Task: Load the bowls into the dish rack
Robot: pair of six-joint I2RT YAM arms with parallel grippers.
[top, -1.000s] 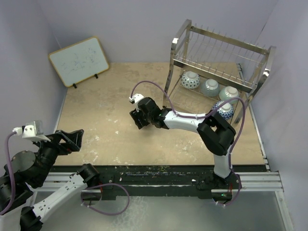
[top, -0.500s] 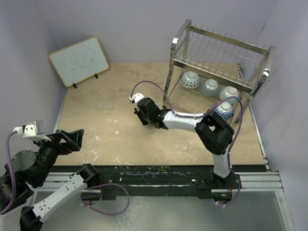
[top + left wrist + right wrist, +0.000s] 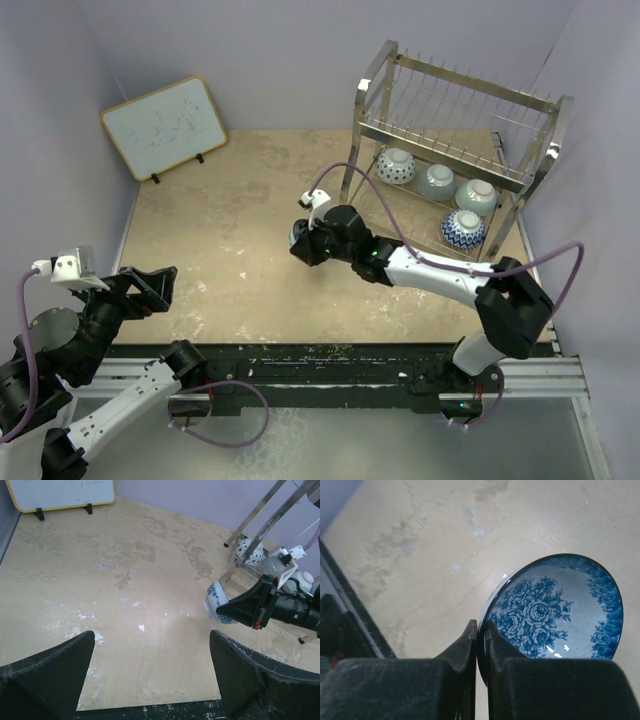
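A blue-and-white bowl [image 3: 555, 607] with a rose pattern inside is tipped on its side just over the tabletop. My right gripper [image 3: 480, 626] is shut on its rim, one finger inside and one outside. The left wrist view has the same bowl [image 3: 215, 602] in front of the right gripper [image 3: 231, 611], left of the dish rack [image 3: 455, 125]. On the rack's lower tier stand several bowls: a blue-and-white one [image 3: 396, 165], two pale ones [image 3: 437, 181] [image 3: 477, 193] and another blue-and-white one [image 3: 463, 229]. My left gripper [image 3: 150, 675] hangs open and empty near the front left.
A framed whiteboard [image 3: 163, 125] leans at the back left corner. The rack's metal legs [image 3: 260, 525] rise just behind the held bowl. Purple walls close the table on three sides, and a black rail [image 3: 330, 362] runs along its near edge.
My right gripper has shut on the bowl's rim. The right arm has risen and carried the bowl a little to the right, toward the rack. The left arm has barely moved.
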